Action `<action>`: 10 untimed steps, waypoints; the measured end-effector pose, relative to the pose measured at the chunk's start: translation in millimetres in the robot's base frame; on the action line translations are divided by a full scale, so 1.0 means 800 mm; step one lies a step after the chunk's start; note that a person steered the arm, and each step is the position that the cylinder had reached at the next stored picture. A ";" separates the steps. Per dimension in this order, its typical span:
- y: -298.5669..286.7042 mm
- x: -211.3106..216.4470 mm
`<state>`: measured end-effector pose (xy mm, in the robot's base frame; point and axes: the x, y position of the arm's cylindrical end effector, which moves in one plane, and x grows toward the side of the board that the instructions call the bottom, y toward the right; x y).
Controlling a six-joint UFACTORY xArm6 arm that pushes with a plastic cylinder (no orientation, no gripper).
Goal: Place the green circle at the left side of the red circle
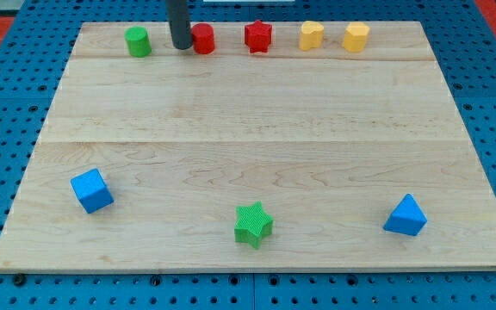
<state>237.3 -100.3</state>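
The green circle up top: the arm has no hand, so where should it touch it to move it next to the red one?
Judging by this view, push rather than grip: the green circle should be met on its side facing the view's left and nudged right toward the red circle. My tip sits between them now, against the red one.

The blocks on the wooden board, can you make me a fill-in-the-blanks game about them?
1. My tip stands between the green circle and the ____ circle.
2. The two blocks nearest the view's top right corner are both ____.
3. Near the view's bottom edge, the green star sits between two ____ blocks.
4. The red star is on the view's ____ side of the red circle.

Missing words: red, yellow, blue, right.
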 end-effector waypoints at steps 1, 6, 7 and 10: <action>0.003 0.030; 0.086 0.370; 0.011 0.392; -0.134 0.396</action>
<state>554.3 -207.5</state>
